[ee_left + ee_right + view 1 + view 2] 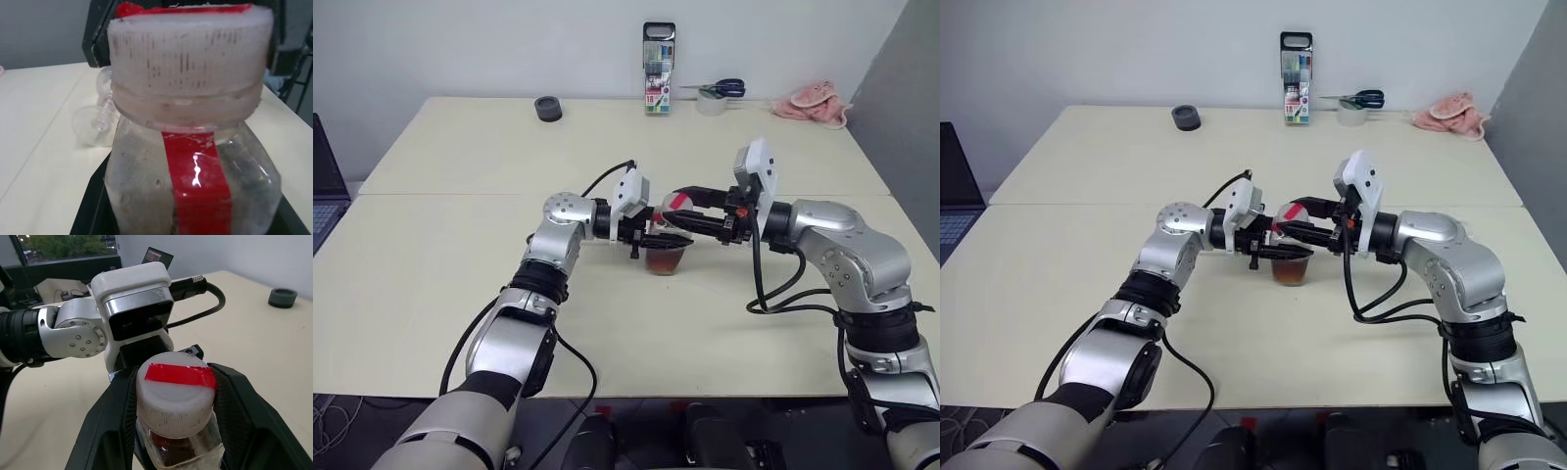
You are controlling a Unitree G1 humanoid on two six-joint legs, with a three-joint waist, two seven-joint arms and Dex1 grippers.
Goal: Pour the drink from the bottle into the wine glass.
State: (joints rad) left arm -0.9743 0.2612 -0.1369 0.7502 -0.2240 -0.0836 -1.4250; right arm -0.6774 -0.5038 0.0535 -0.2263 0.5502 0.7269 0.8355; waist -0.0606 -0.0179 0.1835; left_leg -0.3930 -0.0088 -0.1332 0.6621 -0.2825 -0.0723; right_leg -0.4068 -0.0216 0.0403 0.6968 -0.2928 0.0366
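Observation:
The bottle [667, 245] is held above the middle of the table [450, 284], a small clear one with a red label strip and amber drink [666, 260] in its lower part. My left gripper [653, 238] reaches in from the left and is shut on the bottle's body. Coming from the right, my right gripper [176, 404] is opening its fingers [115, 416] around the white-and-red cap [175, 394]. In the left wrist view a clear wine glass [95, 120] shows on the table behind the bottle.
Along the table's far edge stand a tall marker case [658, 69], a black tape roll [548, 108], scissors on a white roll [717, 95] and a pink cloth [813, 103]. A laptop [323, 196] sits at the left edge.

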